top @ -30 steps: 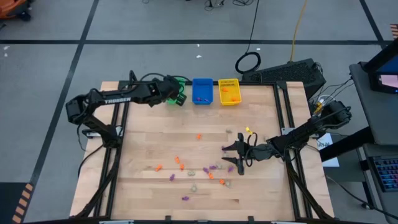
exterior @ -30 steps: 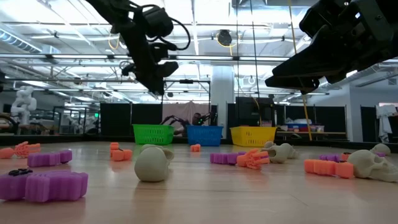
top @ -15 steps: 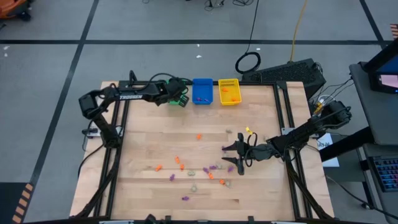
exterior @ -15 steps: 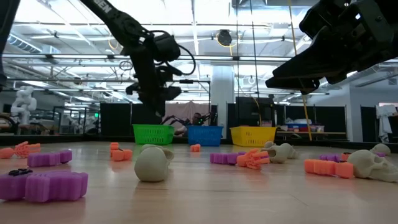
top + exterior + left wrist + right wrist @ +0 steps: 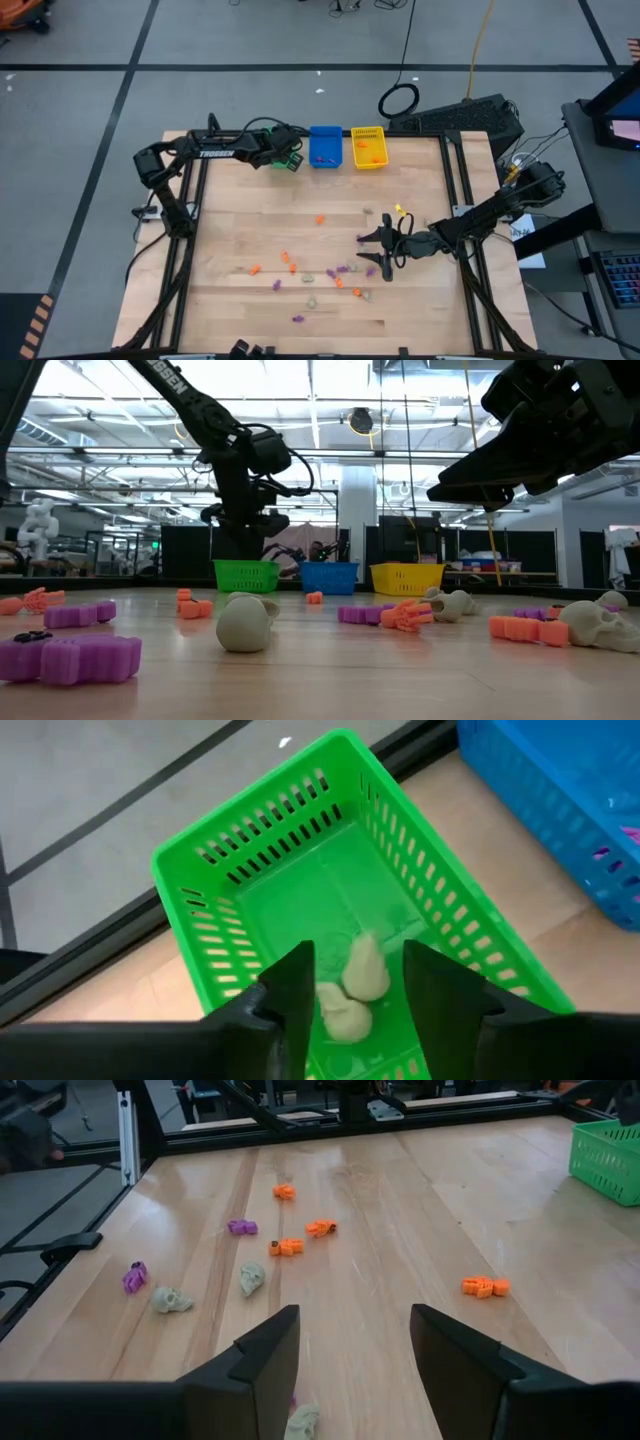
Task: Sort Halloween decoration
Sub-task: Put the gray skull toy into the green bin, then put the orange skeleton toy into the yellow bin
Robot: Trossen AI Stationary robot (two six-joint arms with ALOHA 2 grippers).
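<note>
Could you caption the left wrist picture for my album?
Left gripper with open jaws above the green bin, two pale trinkets inside.

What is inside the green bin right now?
In the left wrist view, two pale beige trinkets lie on the floor of the green bin, one partly resting on the other. The left gripper hangs above with open jaws and covers the bin's near end.
</note>
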